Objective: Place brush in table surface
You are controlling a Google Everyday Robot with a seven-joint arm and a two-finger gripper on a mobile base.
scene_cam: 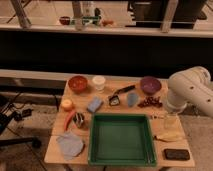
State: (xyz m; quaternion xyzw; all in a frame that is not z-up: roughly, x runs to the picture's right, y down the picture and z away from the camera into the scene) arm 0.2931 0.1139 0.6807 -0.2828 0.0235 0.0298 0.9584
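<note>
— 1 arm only. Where's its two-finger gripper (170, 120)?
— Right side, over the light tan wooden tabletop (186, 144), jaws wide, empty. The slim black-handled dish brush (120, 95) lies left of it, handle slanting toward the purple bowl (150, 85).

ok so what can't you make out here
all in the camera view:
claw, hanging over the table surface at its right side under the arm: faint, outline unclear
arm: cut off by the right edge
brush bristles: too small
far counter items: too small
</note>
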